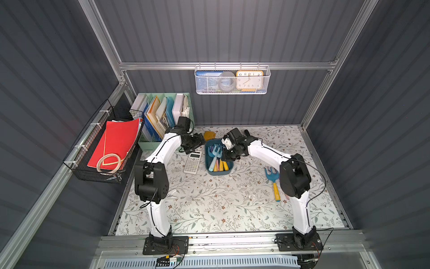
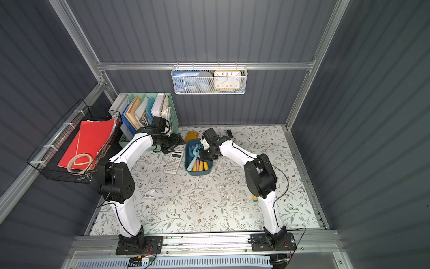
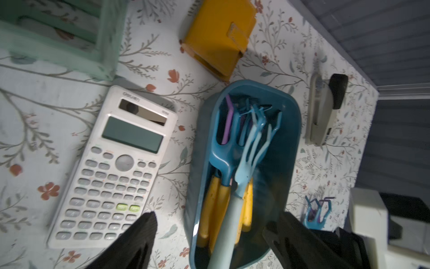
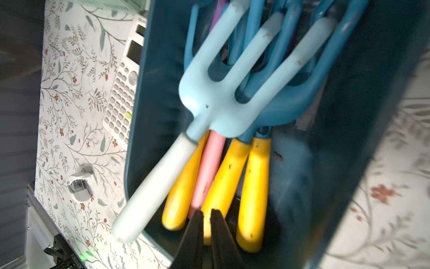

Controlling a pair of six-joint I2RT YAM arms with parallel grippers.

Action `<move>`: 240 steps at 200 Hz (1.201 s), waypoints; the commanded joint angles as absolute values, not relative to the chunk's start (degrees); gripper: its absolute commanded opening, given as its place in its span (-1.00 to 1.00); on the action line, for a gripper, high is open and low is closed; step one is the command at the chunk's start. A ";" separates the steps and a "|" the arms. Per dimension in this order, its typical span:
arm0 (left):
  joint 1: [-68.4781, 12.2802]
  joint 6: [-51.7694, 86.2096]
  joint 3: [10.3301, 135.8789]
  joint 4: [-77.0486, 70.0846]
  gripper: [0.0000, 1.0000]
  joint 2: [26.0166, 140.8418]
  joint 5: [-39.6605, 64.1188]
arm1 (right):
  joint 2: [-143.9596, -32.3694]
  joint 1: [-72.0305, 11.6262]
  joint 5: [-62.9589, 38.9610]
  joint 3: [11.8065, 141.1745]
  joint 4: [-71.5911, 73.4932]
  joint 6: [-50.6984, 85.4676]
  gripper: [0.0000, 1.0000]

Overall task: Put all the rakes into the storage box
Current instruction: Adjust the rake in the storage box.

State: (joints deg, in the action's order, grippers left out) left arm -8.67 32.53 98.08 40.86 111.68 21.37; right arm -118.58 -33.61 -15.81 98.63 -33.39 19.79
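Right wrist view is showing the rake [image 4: 209, 102] handle overhanging the storage box [image 4: 139, 104] rim; right gripper [image 4: 206, 213] is sitting nearly together, empty; left gripper [image 3: 209, 223] is gaping apart.

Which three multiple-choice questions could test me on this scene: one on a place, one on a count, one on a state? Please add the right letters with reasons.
1. Where does the calculator lie, relative to the storage box?
A) inside it
B) on top of it
C) on the table beside it

2. How many yellow handles lie in the storage box?
A) one
B) three
C) six

3. How is the left pincer?
A) open
B) shut on a yellow handle
C) shut on the calculator

1 C: it lies flat on the table, next to the box.
2 B: the right wrist view shows three, side by side.
3 A: its fingers stand wide apart.
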 commanded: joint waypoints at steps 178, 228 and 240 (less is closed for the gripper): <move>-18.19 12.98 102.30 57.21 -0.87 128.90 26.29 | -107.16 -25.93 -9.79 82.23 -30.70 27.66 -0.62; -18.19 14.25 106.40 53.91 -0.80 122.15 36.97 | -103.94 -25.83 -5.19 79.32 -31.87 28.09 -0.61; -18.19 15.14 106.92 52.56 -0.75 120.53 40.67 | -103.21 -25.60 -4.88 78.05 -31.13 28.51 -0.60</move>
State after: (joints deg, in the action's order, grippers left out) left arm -18.37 14.59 104.36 54.61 125.62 32.95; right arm -105.84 -25.91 -7.44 80.12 -30.15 27.88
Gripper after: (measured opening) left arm 0.107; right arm 0.197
